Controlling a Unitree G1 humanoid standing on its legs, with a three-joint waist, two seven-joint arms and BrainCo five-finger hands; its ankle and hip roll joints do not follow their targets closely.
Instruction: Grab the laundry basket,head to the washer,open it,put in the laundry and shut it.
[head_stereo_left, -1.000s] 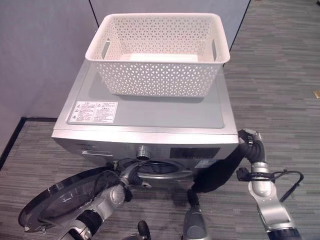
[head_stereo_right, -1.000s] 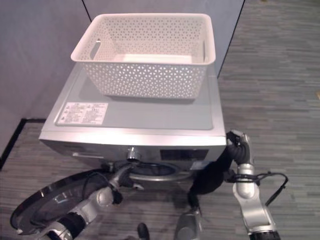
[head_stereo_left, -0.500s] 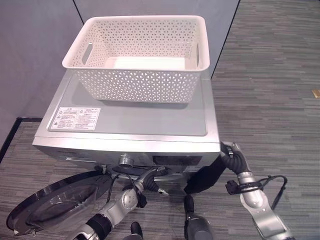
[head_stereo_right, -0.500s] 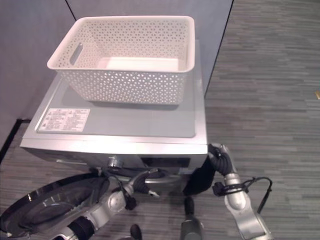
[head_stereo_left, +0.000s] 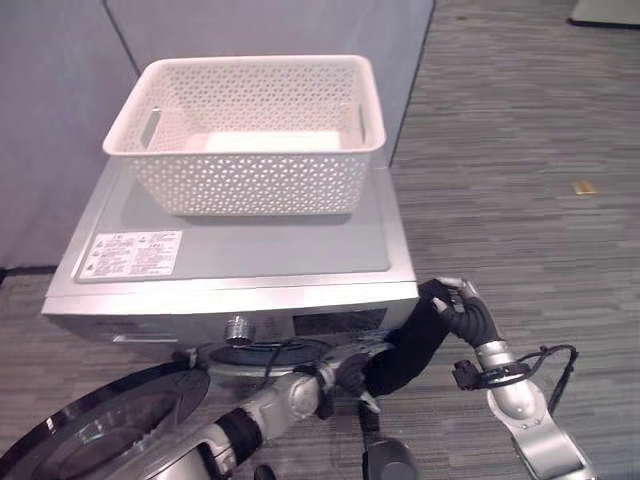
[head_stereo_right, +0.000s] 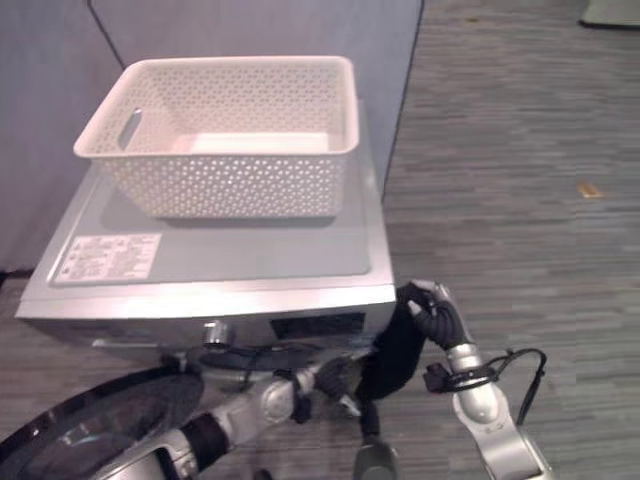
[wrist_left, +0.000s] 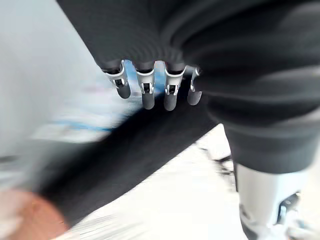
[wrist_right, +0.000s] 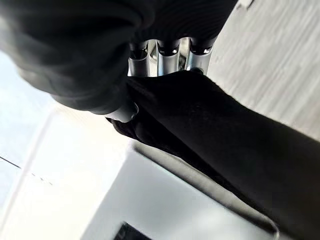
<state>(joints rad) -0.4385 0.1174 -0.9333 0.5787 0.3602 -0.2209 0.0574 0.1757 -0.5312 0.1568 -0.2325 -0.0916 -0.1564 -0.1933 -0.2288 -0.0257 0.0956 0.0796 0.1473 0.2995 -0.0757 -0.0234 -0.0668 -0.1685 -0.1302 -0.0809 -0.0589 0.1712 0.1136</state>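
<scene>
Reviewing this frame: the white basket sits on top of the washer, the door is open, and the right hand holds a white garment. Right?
Not quite: the garment in the right hand is black, as the left eye view shows. The white basket does sit on the washer, and the door is open.

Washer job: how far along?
Done: white perforated laundry basket sits emptied on the grey washer; round glass door hangs open. In hand: right hand grips the black garment, left hand at its lower end by the drum opening. Left: push it in, shut the door.
</scene>
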